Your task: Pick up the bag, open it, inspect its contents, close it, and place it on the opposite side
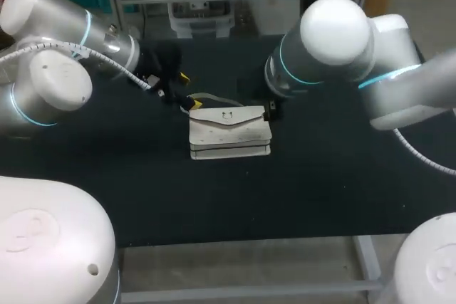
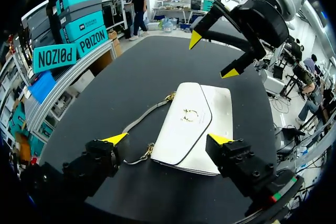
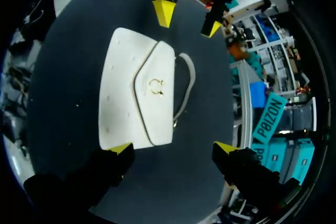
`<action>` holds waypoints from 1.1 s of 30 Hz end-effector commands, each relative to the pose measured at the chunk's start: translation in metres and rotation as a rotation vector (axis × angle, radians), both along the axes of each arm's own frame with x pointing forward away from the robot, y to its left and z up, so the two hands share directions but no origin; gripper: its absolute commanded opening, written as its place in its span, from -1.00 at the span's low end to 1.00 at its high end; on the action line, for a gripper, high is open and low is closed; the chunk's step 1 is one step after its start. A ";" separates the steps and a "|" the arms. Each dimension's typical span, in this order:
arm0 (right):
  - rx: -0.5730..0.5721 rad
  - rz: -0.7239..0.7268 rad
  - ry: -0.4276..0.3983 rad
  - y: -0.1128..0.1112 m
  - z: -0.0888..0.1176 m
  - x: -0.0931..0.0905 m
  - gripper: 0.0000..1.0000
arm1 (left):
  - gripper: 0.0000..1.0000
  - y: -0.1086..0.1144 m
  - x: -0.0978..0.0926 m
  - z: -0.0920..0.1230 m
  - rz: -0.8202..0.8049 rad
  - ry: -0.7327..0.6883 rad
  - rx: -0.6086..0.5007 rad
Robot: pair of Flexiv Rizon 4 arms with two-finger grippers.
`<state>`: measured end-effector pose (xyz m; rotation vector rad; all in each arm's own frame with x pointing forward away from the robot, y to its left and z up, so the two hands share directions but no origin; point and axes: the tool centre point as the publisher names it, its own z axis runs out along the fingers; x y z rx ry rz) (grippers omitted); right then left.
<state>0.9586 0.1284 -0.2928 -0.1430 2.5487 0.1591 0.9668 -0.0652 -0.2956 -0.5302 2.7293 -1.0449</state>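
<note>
Bag [image 1: 229, 132], white and flat, lies near the middle of the black tabletop [image 1: 320, 176], its long side running parallel to the near edge. Its pointed flap is folded down over the front and a small gold emblem [image 2: 189, 114] sits at the flap's middle, so whatever the bag holds is hidden. A pale strap [image 2: 142, 121] with gold chain ends curls on the tabletop along the side of the bag that faces the far edge.

The left arm comes in from the left edge, bent at the elbow, with its wrist slanting down toward the left end of the bag. The left gripper [image 1: 188, 90] hangs there released, its yellow tips spread wide. In its own wrist view one tip is over the strap's chain end and the other over the bag's corner, and neither can be seen pressing on anything.

The right arm comes in from the right edge. Its large joint sits above the bag's right end and covers most of its gripper in the head view. The right gripper [image 3: 173, 148] is also released, fingers wide apart. One tip is just at a corner of the bag, the other over bare tabletop past the strap. The two grippers face each other across the length of the bag.
</note>
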 end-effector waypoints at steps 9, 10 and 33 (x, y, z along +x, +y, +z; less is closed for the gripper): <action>0.014 0.038 0.571 0.003 0.015 0.011 1.00 | 1.00 0.018 0.011 -0.003 0.153 0.278 0.015; 0.039 0.036 0.596 0.002 0.015 0.010 1.00 | 1.00 0.020 0.010 -0.003 0.161 0.308 0.003; 0.363 0.037 0.770 -0.001 0.021 -0.016 1.00 | 1.00 0.037 0.002 -0.004 0.299 0.474 -0.079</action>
